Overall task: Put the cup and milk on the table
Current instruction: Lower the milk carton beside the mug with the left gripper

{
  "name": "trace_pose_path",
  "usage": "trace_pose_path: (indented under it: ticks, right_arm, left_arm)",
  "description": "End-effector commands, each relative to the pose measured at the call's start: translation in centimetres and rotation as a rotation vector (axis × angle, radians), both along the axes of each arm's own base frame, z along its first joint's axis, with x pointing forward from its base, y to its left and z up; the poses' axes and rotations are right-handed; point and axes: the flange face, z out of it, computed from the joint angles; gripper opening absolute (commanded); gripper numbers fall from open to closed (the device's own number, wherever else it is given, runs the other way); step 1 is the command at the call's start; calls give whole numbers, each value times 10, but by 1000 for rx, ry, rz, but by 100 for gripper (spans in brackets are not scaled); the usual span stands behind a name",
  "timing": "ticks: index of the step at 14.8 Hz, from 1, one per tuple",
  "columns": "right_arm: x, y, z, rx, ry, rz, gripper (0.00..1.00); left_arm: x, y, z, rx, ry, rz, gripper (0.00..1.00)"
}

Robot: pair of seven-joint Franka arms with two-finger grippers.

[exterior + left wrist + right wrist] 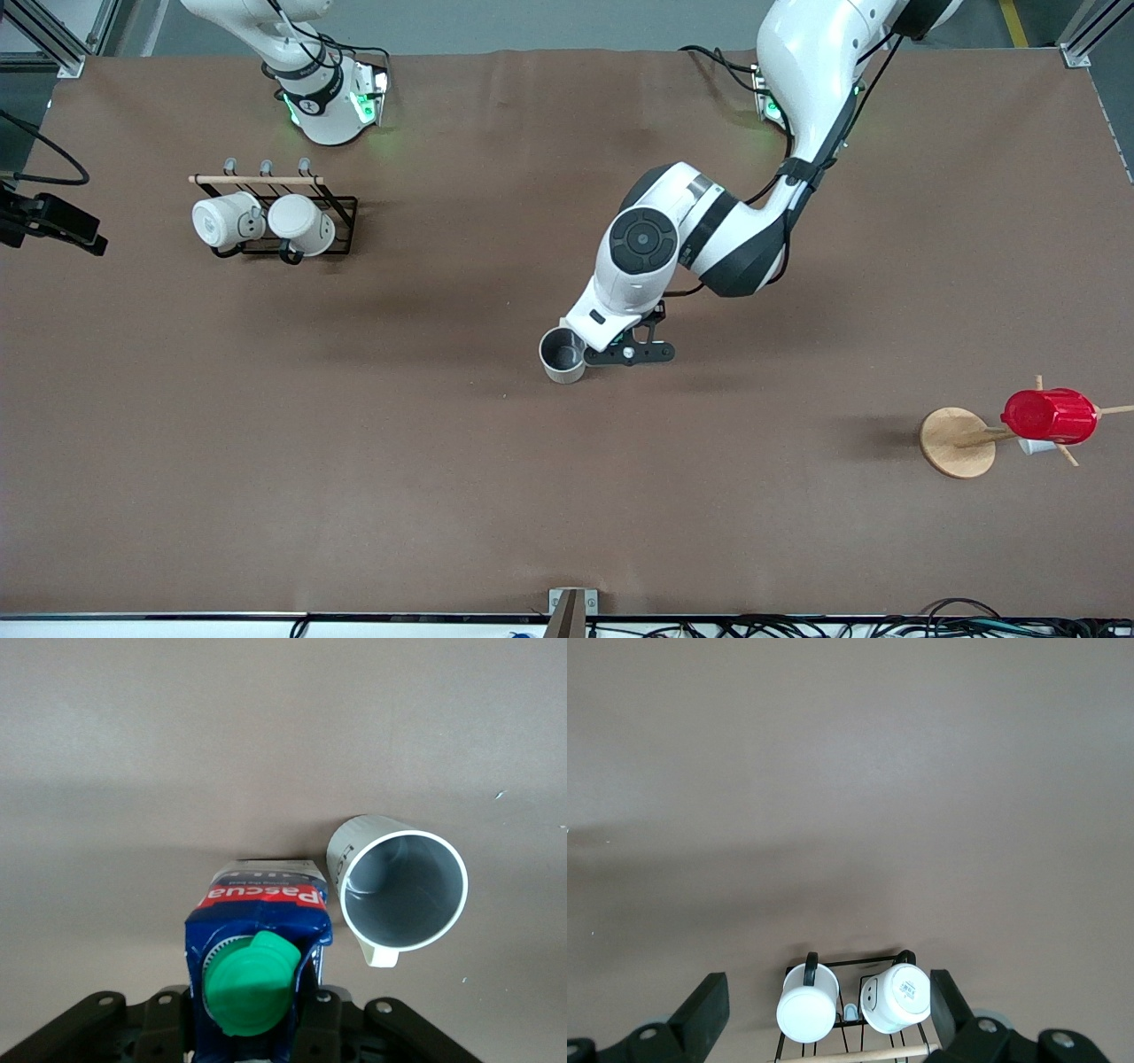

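Note:
The off-white cup (563, 354) with a dark grey inside stands upright near the middle of the brown table (354, 461). In the left wrist view the cup (403, 895) is right beside the milk (257, 930), a blue-and-white carton with a red label and a green cap. My left gripper (252, 1023) is opening around the milk's upper part, with the milk upright. I cannot tell whether its base touches the cloth. In the front view the left arm hides the milk. My right gripper (828, 1014) is open and empty, high over the mug rack.
A black wire rack (341, 208) holding two white mugs (266, 221) stands near the right arm's base. A wooden mug stand (957, 441) with a red cup (1050, 416) on it is toward the left arm's end of the table.

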Motion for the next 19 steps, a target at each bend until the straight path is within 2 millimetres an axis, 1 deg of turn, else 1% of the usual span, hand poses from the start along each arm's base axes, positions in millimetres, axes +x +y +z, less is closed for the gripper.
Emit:
trace_pose_path:
  ticks: [1,4,6,8,9,10,11,12,13,14,16,17,18,19]
  right_arm:
    - [-4,1,0,21,-7,9,100]
    - [-5,0,0,22,-1,7,100]
    - [-5,0,0,22,3,7,100]
    - [-6,0,-1,22,6,6,100]
    - [-6,0,-1,22,6,6,100]
    - [-5,0,-1,22,5,6,100]
    - [-5,0,-1,22,5,6,100]
    - [-5,0,-1,22,5,6,100]
    - [-6,0,-1,22,6,6,100]
    - [-6,0,-1,22,6,5,100]
    - [-6,0,-1,22,6,5,100]
    - [-6,0,-1,22,6,5,100]
    - [-6,0,-1,22,6,5,100]
    - [-6,-2,-1,22,6,2,100]
  left_arm:
    - [6,-5,1,-4,-29,3,34]
    - [9,-4,-3,-11,-36,18,35]
    - [13,-5,-10,-21,-45,93,38]
    - [12,-8,-14,-29,-52,114,40]
    - [12,-8,-17,-27,-49,122,44]
    - [13,-8,-18,-27,-48,131,52]
    - [13,-8,-20,-25,-46,140,68]
    - [11,-10,-19,-25,-48,137,96]
    - [12,-10,-15,-27,-53,136,100]
    - [12,-8,-7,-26,-56,136,100]
    - [11,-3,22,-24,-67,134,100]
    - [11,5,42,-20,-68,140,100]
    - [10,13,70,-20,-80,142,100]
    - [15,32,95,-10,-88,164,100]
